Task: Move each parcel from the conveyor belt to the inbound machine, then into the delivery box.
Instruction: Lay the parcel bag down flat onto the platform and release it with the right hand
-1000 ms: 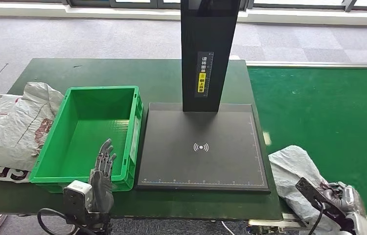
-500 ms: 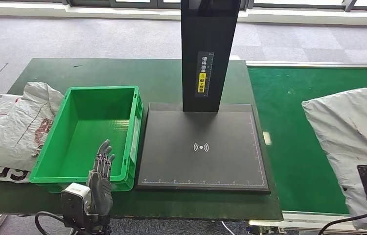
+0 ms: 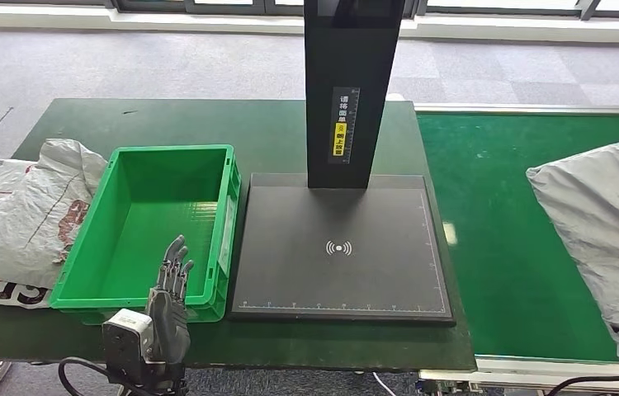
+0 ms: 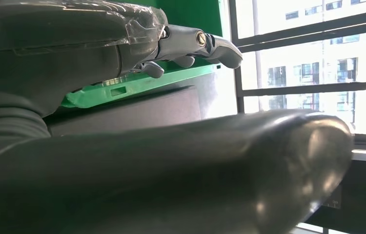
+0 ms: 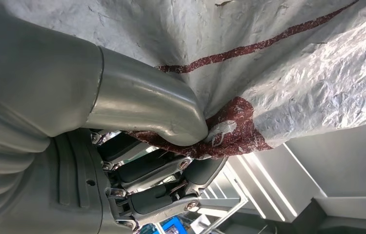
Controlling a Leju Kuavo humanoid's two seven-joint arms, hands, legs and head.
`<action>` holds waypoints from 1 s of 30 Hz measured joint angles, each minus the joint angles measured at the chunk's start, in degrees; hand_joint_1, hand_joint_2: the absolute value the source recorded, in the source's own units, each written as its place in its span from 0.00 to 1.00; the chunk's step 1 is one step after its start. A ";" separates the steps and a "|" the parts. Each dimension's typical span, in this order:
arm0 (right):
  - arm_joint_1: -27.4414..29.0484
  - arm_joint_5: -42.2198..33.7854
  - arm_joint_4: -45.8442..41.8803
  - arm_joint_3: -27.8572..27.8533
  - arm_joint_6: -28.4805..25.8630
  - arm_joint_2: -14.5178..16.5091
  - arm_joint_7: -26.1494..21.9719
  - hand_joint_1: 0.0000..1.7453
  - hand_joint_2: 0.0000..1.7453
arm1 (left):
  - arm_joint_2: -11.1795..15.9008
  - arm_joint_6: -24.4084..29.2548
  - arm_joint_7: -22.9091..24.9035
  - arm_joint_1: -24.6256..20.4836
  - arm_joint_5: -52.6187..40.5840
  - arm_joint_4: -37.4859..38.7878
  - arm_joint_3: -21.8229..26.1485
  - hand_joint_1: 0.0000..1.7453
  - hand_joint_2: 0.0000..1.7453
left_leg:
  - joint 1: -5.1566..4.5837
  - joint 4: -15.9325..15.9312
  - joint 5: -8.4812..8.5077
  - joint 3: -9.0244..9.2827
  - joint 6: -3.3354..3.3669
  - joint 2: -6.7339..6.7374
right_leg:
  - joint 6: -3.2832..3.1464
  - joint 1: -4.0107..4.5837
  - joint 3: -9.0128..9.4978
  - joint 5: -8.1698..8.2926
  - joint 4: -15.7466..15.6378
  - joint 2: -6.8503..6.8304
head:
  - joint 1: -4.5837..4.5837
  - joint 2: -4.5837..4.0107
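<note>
Crinkled grey plastic parcel [image 3: 607,223] hangs above the green conveyor belt [image 3: 512,223], pinched by the right hand [image 5: 137,146] fingers at one fold, so it could slip; left hand [image 3: 170,301] open.

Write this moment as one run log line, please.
right hand: holds parcel over belt | left hand: open, by box | scanner: bare

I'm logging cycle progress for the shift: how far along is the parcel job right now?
Nothing looks delivered: the green box is empty and the black scanner pad is bare. In hand: the right hand grips a grey parcel, lifted above the belt. The left hand holds nothing. Left: scanning, boxing.
</note>
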 joint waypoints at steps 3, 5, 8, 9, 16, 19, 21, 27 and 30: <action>0.05 -0.01 -0.17 -0.04 -0.02 0.21 0.00 1.00 1.00 | 0.00 0.01 -0.01 0.00 0.00 0.00 0.00 0.00 0.00 | 0.00 0.00 0.00 -0.01 0.00 0.00 | 0.00 0.00 -0.01 0.00 0.00 0.01 | 0.00 0.00; 0.07 -0.01 -0.27 -0.06 -0.02 0.28 0.00 1.00 1.00 | 0.00 0.01 -0.01 0.00 0.00 0.00 0.00 0.00 0.00 | 0.00 0.00 -0.01 -0.01 0.00 0.00 | 0.00 0.00 -0.02 -0.01 0.00 0.01 | 0.00 0.00; 0.09 -0.01 -0.29 -0.08 -0.02 0.31 0.00 1.00 1.00 | 0.00 0.01 -0.01 0.00 0.00 0.00 0.00 0.00 0.00 | 0.00 0.00 -0.01 -0.02 0.00 0.00 | 0.00 0.00 -0.02 -0.01 0.00 0.01 | 0.00 0.00; 0.10 -0.04 -0.30 -0.08 -0.03 0.31 -0.04 1.00 1.00 | 0.00 0.02 -0.02 0.00 0.01 0.00 0.00 0.00 0.00 | 0.00 0.00 -0.01 -0.02 0.00 0.00 | 0.00 0.00 -0.01 -0.01 0.00 0.01 | 0.00 0.00; -2.91 -1.69 1.42 3.78 0.22 0.18 -1.02 1.00 1.00 | 0.01 -0.08 -0.56 -0.26 1.22 0.28 -0.10 0.00 0.00 | 0.03 -0.04 -0.09 -0.44 -0.06 0.22 | -0.03 0.02 0.08 -0.04 0.01 0.17 | 0.00 0.00; -7.28 -1.14 5.48 10.44 0.70 0.47 0.09 1.00 1.00 | 0.00 -1.21 -0.53 -0.94 2.04 0.76 -0.60 0.00 0.00 | 0.07 -0.05 -0.05 -0.38 -0.09 0.38 | -0.07 0.05 0.06 0.02 0.01 0.38 | 0.00 0.00; -11.03 -1.48 9.50 15.82 0.77 1.31 0.76 1.00 1.00 | -0.05 -2.52 -0.18 -1.81 2.99 1.25 -1.13 0.00 0.00 | 0.11 -0.04 0.03 -0.32 -0.11 0.42 | -0.11 0.09 0.07 0.08 0.02 0.41 | 0.00 0.00; -20.78 -6.54 22.06 30.68 1.95 7.50 -0.48 1.00 1.00 | -0.56 -5.90 -0.03 -4.83 6.17 3.82 -2.08 0.00 0.00 | 0.24 -0.04 0.29 0.06 -0.37 0.33 | -0.32 0.24 -0.09 0.29 0.08 0.34 | -0.02 0.01; -23.26 -7.02 24.71 34.42 2.01 9.09 0.27 1.00 1.00 | -0.66 -6.09 -0.31 -5.57 6.55 4.76 -2.10 0.00 0.00 | 0.25 -0.05 0.32 -0.02 -0.40 0.13 | -0.35 0.24 -0.11 0.26 0.10 0.15 | -0.01 0.01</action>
